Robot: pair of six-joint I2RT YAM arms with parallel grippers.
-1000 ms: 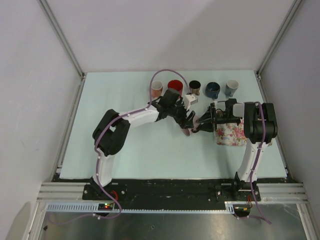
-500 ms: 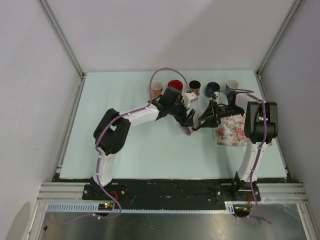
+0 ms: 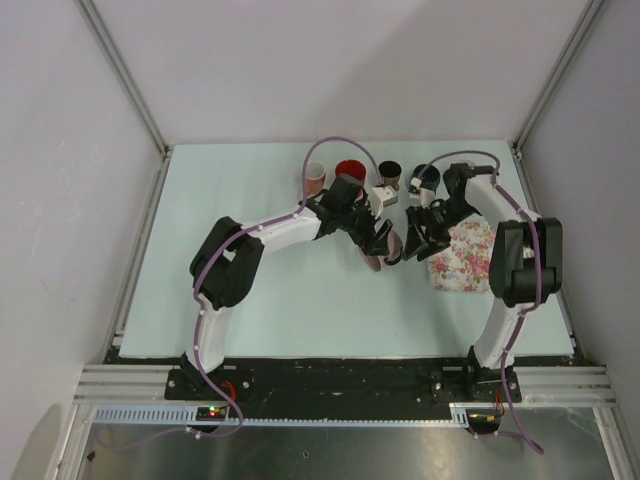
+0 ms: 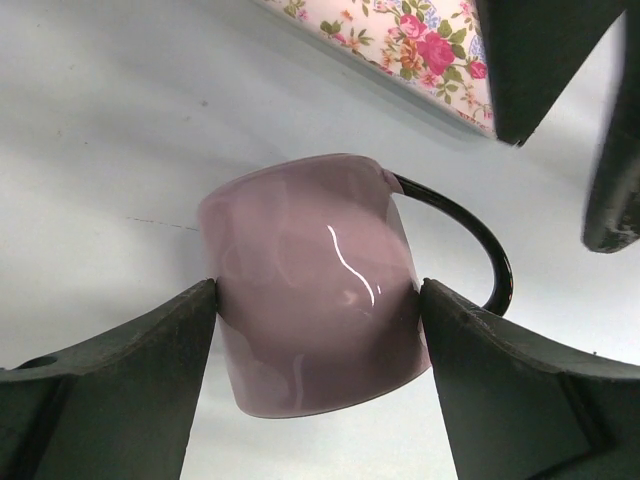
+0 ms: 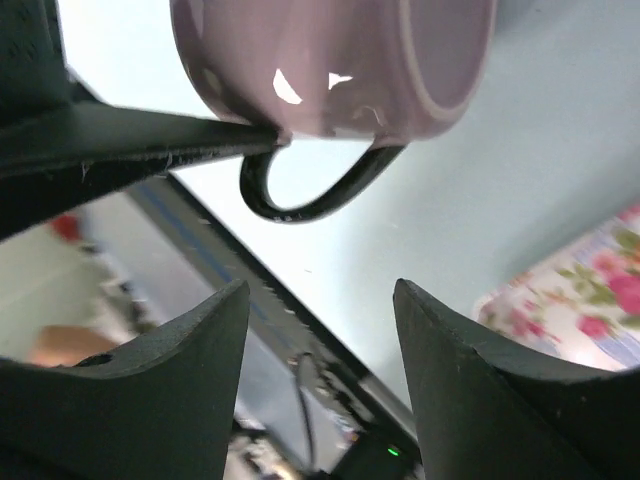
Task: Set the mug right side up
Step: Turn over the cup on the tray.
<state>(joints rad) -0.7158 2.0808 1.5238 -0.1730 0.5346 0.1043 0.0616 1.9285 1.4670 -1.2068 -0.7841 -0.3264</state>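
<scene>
Left wrist shows the left claw [image 4: 315, 305] pinching the mug [image 4: 300, 250]; right claw [image 5: 318, 300] spread just beside.

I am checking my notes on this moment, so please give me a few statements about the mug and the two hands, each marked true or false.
1. The left hand grips the purple mug by its sides. True.
2. The right hand is shut on the mug's handle. False: its fingers are spread apart and nothing is between them; the handle is just in front of them.
3. The handle is black. True.
4. The mug stands on the floral cloth. False: the mug is in the left hand's grip, beside the cloth and not on it.
5. A red cup stands in the row at the back of the table. True.
</scene>
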